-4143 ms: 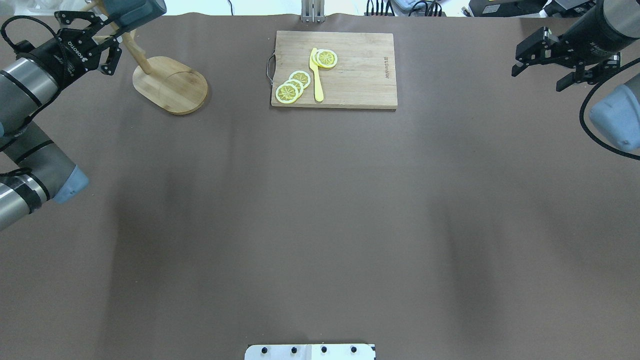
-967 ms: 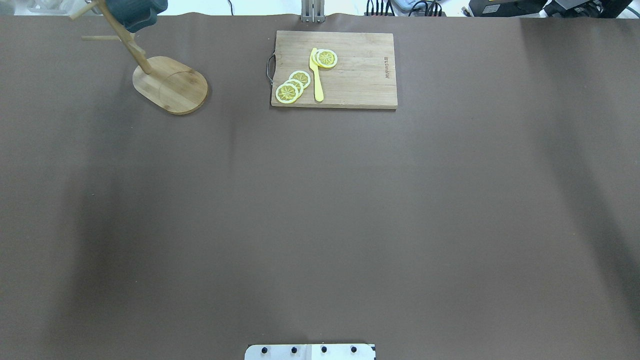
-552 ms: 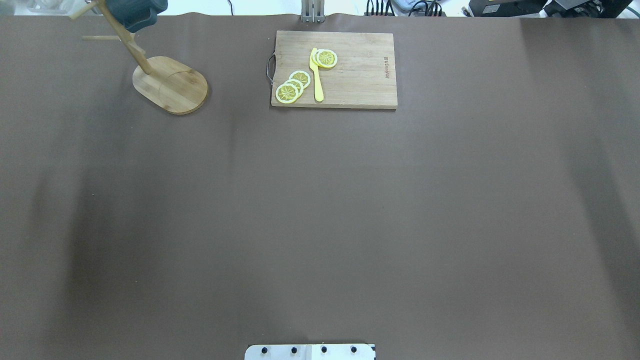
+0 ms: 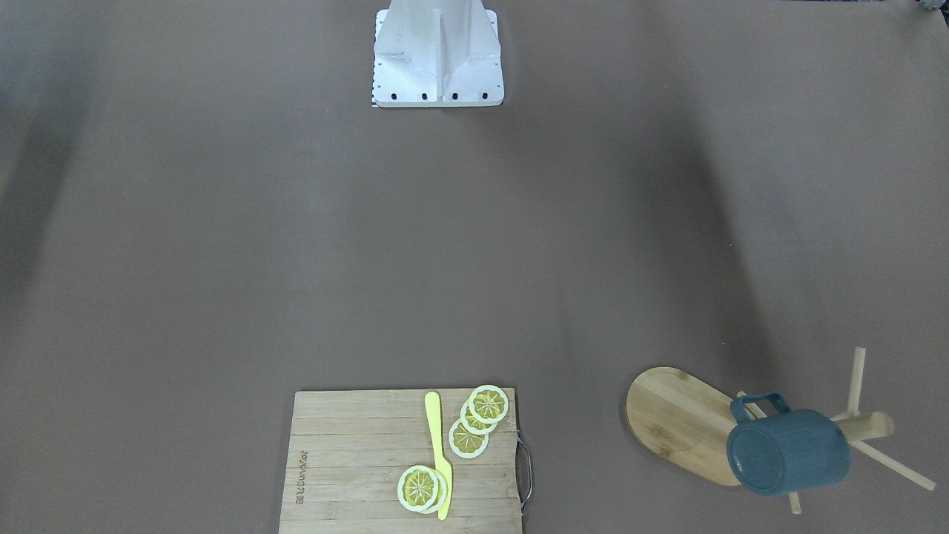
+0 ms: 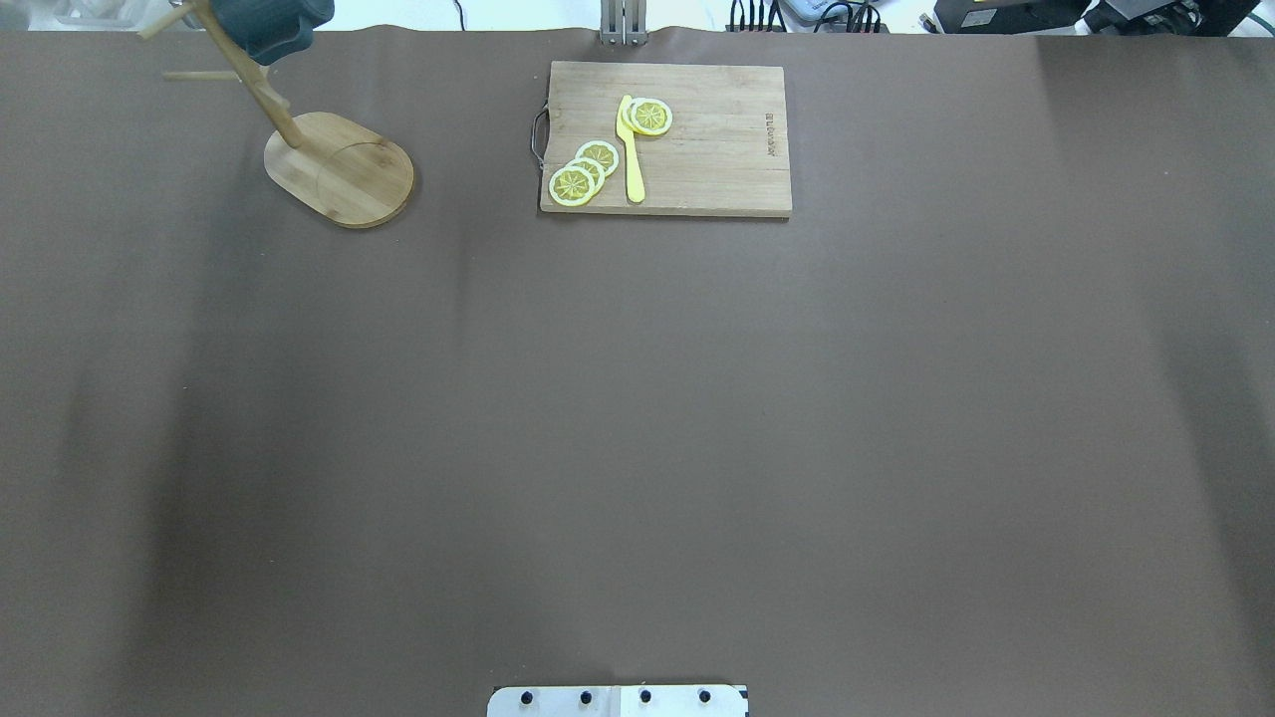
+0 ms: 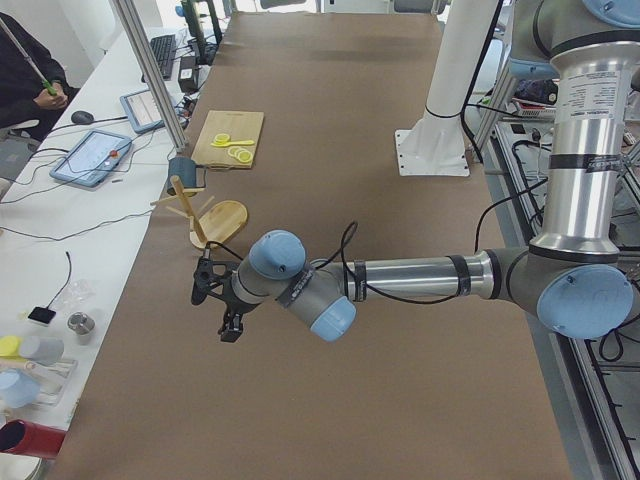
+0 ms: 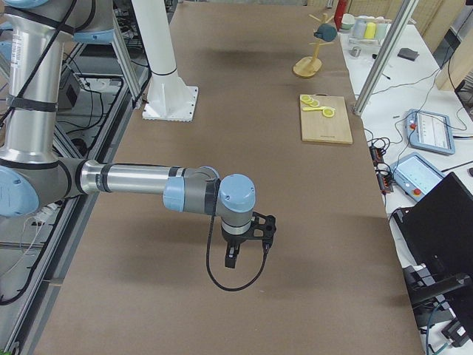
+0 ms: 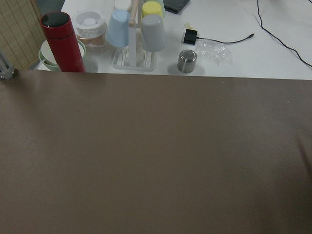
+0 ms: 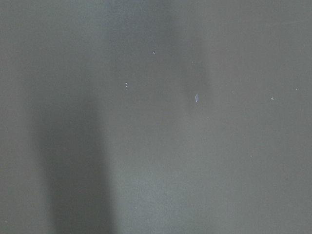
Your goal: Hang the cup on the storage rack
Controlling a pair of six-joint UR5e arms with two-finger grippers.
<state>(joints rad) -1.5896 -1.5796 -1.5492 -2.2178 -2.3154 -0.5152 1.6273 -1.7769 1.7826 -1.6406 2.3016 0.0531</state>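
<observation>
The slate-blue cup [image 4: 787, 452] hangs by its handle on a peg of the bamboo storage rack [image 4: 675, 419], off the table, with no gripper touching it. Both also show at the far left of the overhead view, the cup [image 5: 267, 25] above the rack's oval base [image 5: 339, 167]. My left gripper [image 6: 213, 313] shows only in the exterior left view, drawn back from the rack over bare table. My right gripper [image 7: 247, 251] shows only in the exterior right view, high over bare table. Both grippers are open.
A cutting board [image 5: 717, 149] with lemon slices [image 5: 583, 171] and a yellow knife [image 5: 631, 149] lies at the far middle. The robot base [image 4: 437, 52] stands at the near edge. A red flask [image 8: 63, 44] and cups stand on a side table beyond the far edge, toward the left.
Four seconds ago my left gripper was by the cup on the rack and my right at the far right. Both arms have since left the overhead view. The cup stays hung.
</observation>
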